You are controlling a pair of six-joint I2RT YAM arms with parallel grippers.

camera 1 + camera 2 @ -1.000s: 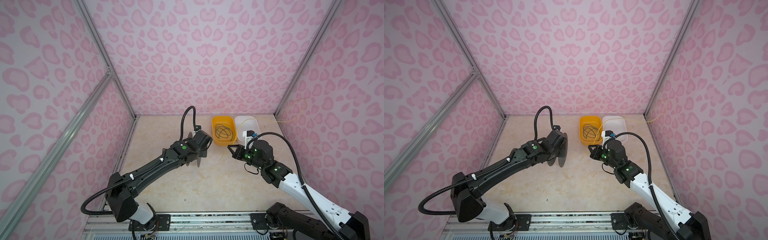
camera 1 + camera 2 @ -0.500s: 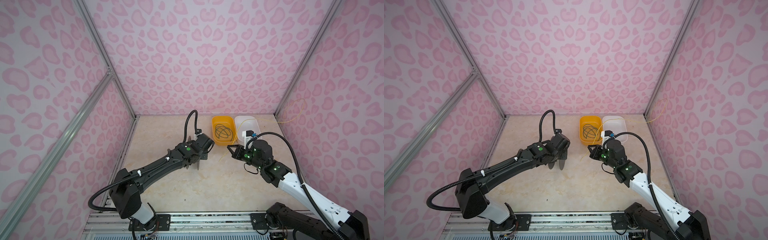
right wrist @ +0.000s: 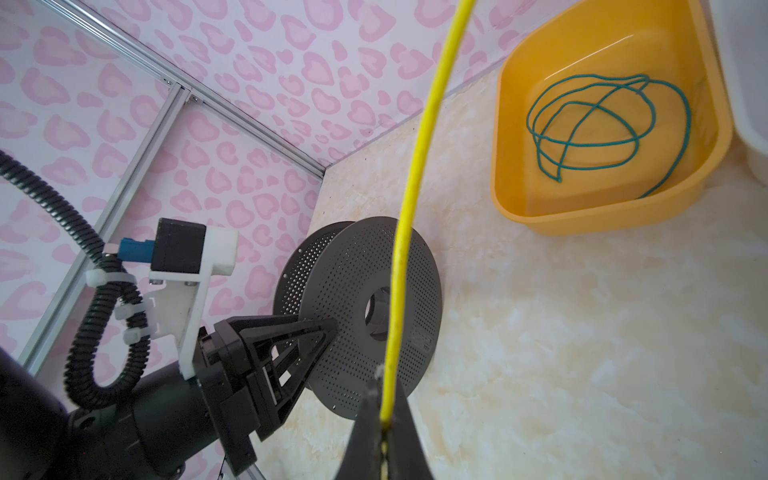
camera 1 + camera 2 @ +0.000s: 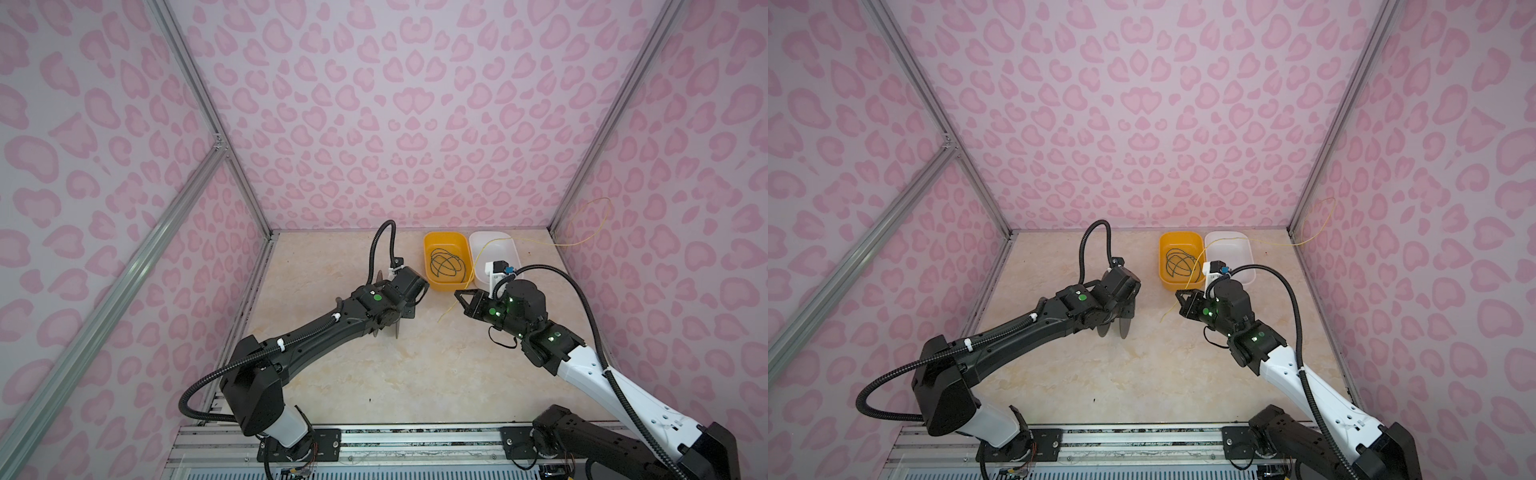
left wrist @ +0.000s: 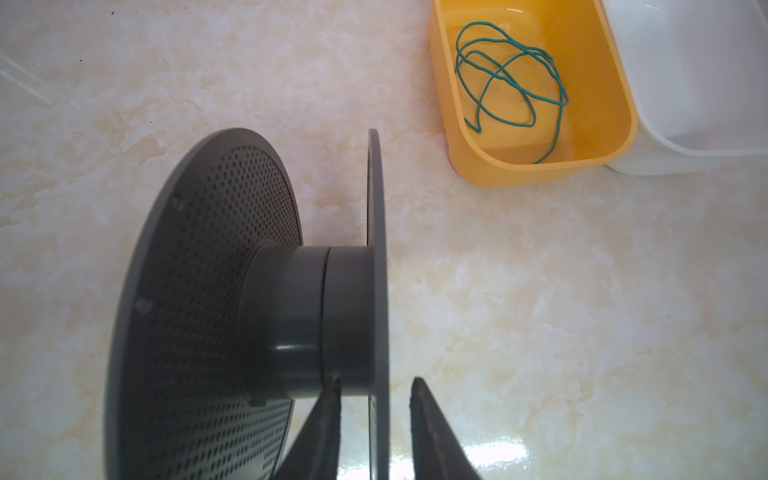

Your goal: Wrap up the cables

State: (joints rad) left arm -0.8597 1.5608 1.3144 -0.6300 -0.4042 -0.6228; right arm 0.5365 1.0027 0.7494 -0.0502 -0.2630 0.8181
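Note:
A grey perforated spool (image 5: 282,299) stands on its rims on the table (image 4: 415,374), also seen in the right wrist view (image 3: 374,307) and in a top view (image 4: 1121,328). My left gripper (image 5: 374,384) is open, its fingers astride one flange with a gap on each side. My right gripper (image 3: 386,390) (image 4: 457,293) is shut on the pale yellow cable (image 3: 415,166). That cable (image 4: 582,243) runs back over the white bin to the right wall, and a short end hangs to the table. The dark green cable (image 4: 446,264) (image 5: 511,83) lies looped in the yellow bin.
The yellow bin (image 4: 432,243) and the white bin (image 4: 513,249) stand side by side at the back right of the table. Pink patterned walls close in the left, back and right. The arm bases sit on the front rail.
The left arm has turned and lowered the spool until it stands on the table, and its jaws have opened off the flange. The right arm has held still with the yellow cable.

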